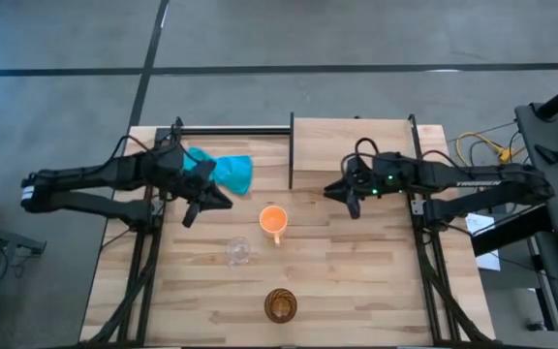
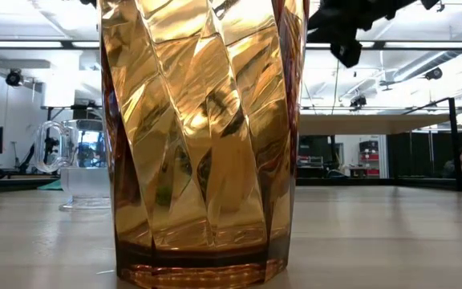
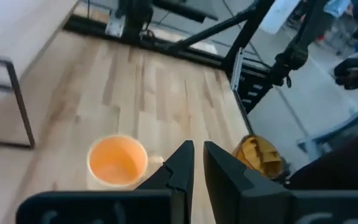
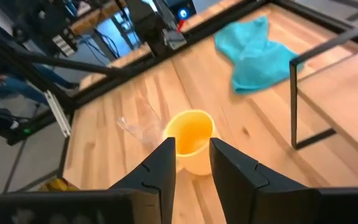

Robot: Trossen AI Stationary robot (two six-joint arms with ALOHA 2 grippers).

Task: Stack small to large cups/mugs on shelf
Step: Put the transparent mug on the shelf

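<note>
Orange mug [image 1: 273, 221] untouched, both jaws seemingly slightly parted, empty.

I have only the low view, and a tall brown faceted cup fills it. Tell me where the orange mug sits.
Observer: The orange mug with a handle stands upright mid-table, directly beyond the tall brown faceted cup that blocks your view.
Operator: Give me the right gripper.
Observer: The right gripper hovers by the front edge of the raised light-wood shelf, fingers open and holding nothing.
Operator: Report what is on the shelf.
Observer: None of the cups is on it. The small clear glass cup also stands on the table.
</note>
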